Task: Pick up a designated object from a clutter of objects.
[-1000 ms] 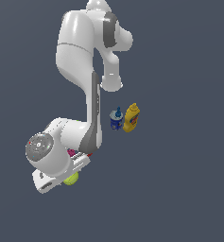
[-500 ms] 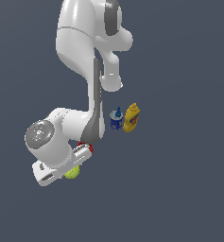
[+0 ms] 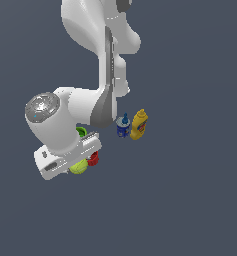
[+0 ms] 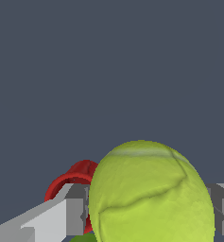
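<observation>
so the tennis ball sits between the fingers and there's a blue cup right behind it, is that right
Not quite. The tennis ball does sit between the fingers, but the cup right behind it is red, not blue. The wrist view shows its red rim beside the ball. The only blue thing is the blue-white can, standing apart next to the mustard bottle in the exterior view.

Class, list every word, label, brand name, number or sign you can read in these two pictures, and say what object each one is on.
None can be read.
Can: blue and white label, too small and blurred to read.
Mustard bottle: a dark patch on its front, too blurred to read.
Ball: only a pale seam, no print.
Red cup and green cup: no markings show.
</observation>
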Robot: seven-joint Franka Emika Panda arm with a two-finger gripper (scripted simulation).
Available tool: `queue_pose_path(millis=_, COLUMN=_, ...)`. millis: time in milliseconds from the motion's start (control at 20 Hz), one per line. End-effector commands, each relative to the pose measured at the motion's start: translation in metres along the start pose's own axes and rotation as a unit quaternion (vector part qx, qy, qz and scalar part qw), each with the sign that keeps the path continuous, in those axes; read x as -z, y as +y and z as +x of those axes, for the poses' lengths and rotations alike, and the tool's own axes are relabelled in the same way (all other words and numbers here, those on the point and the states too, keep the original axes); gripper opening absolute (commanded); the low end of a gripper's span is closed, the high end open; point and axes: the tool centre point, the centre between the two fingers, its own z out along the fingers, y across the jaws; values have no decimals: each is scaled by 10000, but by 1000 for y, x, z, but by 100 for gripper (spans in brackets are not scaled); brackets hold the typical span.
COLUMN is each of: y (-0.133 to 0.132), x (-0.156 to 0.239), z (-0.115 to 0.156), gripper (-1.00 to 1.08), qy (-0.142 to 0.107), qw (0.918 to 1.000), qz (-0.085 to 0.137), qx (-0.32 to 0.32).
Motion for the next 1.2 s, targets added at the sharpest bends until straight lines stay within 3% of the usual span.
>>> queue_pose_path(millis=0, y=-11, x=22, z=-5, gripper=-100, qy=7, qw=10000, qz=-10, qx=0)
queue_pose_path(millis=1150, y=-115, x=226, z=-45, gripper=-100, qy=6, qw=10000, qz=-14, qx=1)
